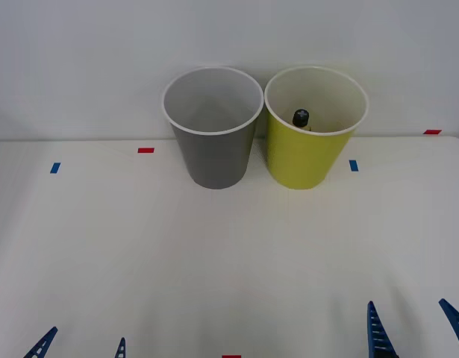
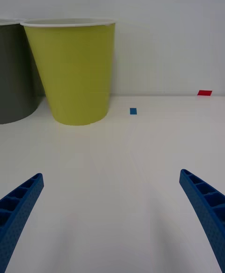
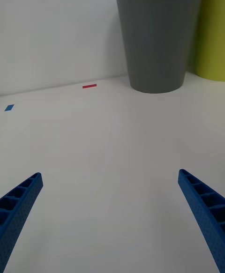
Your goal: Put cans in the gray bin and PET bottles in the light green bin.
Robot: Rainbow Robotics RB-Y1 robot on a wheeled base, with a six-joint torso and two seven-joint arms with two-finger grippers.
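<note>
The right hand (image 1: 414, 328) hovers low at the near edge of the white bench (image 1: 214, 261), fingers spread and holding nothing; the left hand (image 1: 81, 344) waits likewise, spread. The small black-capped PET bottle (image 1: 301, 118) sits inside the round yellow-green plastic bin (image 1: 300, 160), touching-close to the round gray plastic bin (image 1: 214, 156). A careless reach could knock either bin over. Only the bottle's cap shows; both bin bottoms stay hidden

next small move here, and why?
Probably none beyond holding both arms parked. The PET bottle, black cap showing, already sits inside the light green bin; the gray bin looks empty, and the table shows nothing left to sort. The left gripper and right gripper sit open at the near edge.
</note>
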